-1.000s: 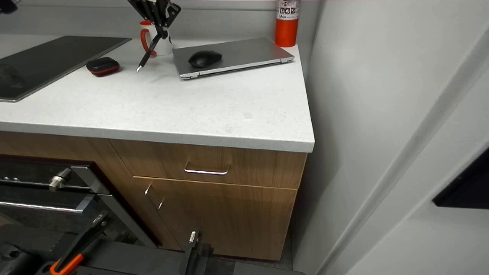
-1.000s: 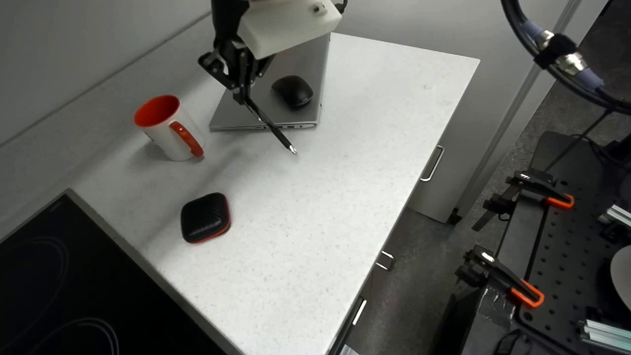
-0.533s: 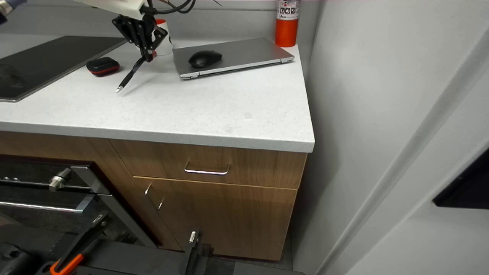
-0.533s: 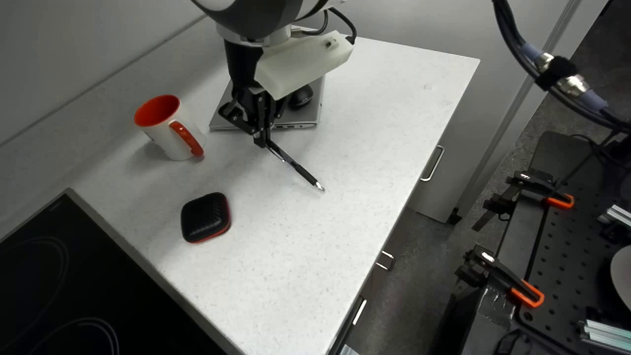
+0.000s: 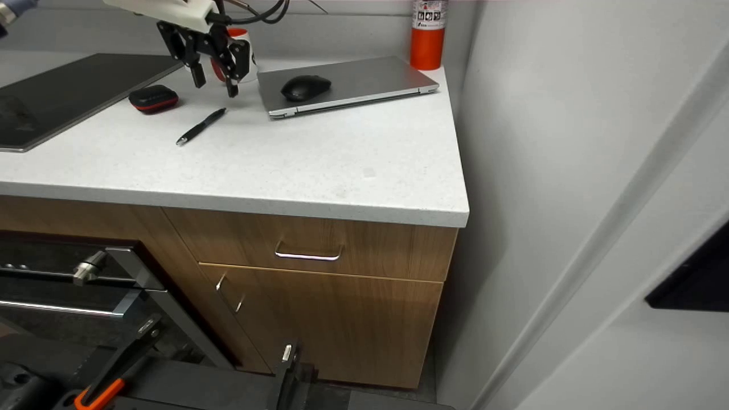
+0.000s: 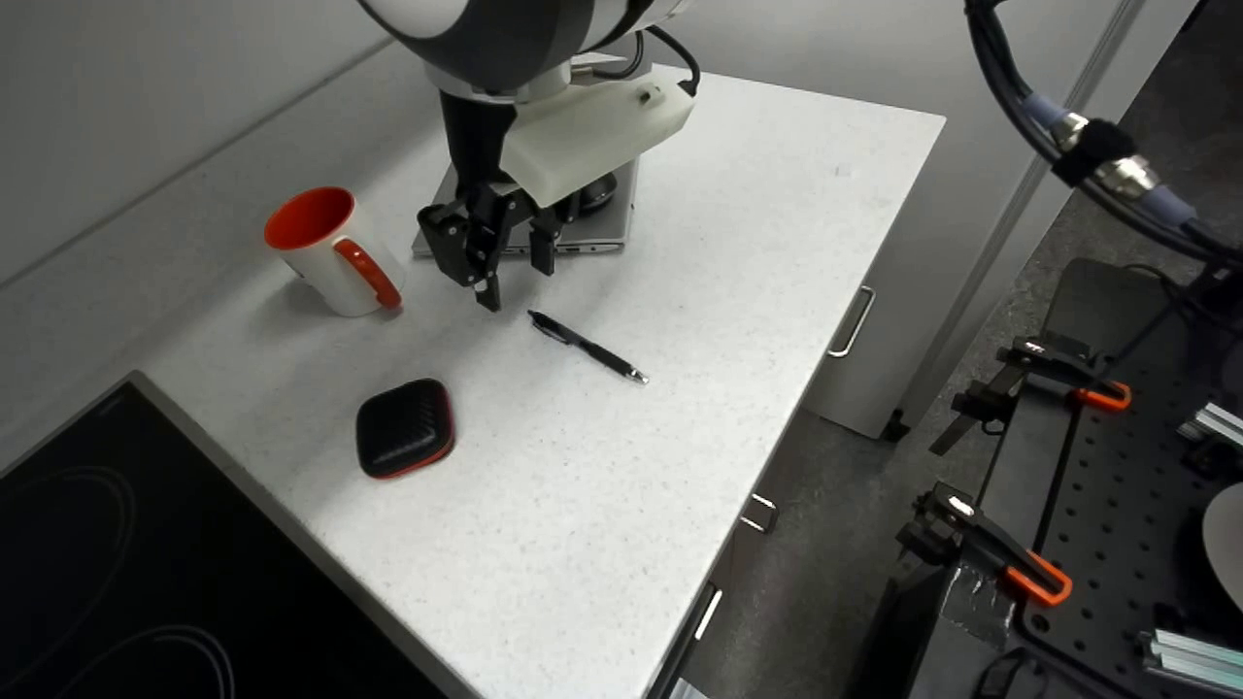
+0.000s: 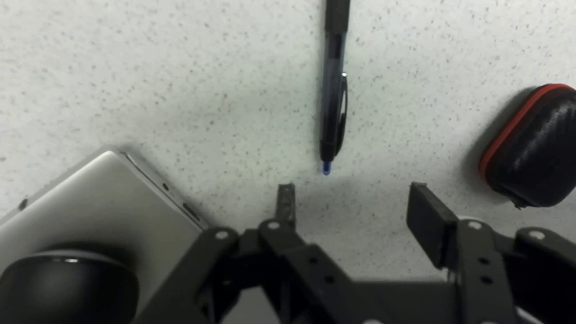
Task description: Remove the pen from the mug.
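The black pen [image 6: 587, 347] lies flat on the white counter, its silver tip pointing away from the mug. In the wrist view the pen [image 7: 333, 101] runs upward from a blue button end, just beyond the fingertips. My gripper [image 7: 352, 186] is open, its two fingers well apart and only counter visible between them. In both exterior views the gripper [image 5: 215, 88] [image 6: 517, 282] hangs a little above the counter near the pen's button end, touching nothing I can see. The white mug [image 6: 330, 267] with red inside and handle stands upright beside it, nothing sticking out; an exterior view shows it partly hidden behind the gripper.
A closed grey laptop [image 5: 364, 80] with a black mouse [image 5: 306, 88] on it lies beside the gripper. A small black case with red edging [image 6: 405, 427] sits near the dark cooktop [image 6: 97, 544]. A red canister [image 5: 427, 48] stands at the back corner.
My gripper came down and away from the mug with the pen, then its fingers spread. The pen, earlier held slanting from the fingertips, now lies on the counter.
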Available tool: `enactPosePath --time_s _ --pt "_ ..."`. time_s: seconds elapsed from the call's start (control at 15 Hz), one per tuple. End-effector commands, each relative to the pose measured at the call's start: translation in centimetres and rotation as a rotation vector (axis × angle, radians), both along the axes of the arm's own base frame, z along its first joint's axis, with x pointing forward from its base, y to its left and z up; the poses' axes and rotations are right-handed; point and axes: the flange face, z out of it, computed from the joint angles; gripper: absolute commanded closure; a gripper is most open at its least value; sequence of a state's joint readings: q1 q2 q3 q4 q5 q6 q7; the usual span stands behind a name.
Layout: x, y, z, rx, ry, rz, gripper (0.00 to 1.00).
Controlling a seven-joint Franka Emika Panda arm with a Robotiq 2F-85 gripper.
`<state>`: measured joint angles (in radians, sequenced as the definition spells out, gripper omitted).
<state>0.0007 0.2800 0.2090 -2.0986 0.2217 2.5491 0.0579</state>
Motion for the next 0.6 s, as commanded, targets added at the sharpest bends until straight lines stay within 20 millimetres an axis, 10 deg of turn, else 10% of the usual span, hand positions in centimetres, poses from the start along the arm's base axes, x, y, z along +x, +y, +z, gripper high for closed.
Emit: enactPosePath --time_s 0.0,0.53 --pt "0.59 -0.47 0.65 0.021 -0.008 0.002 0.01" --pt "0.55 -0.77 0.54 0.001 -0.013 -0.006 0.0"
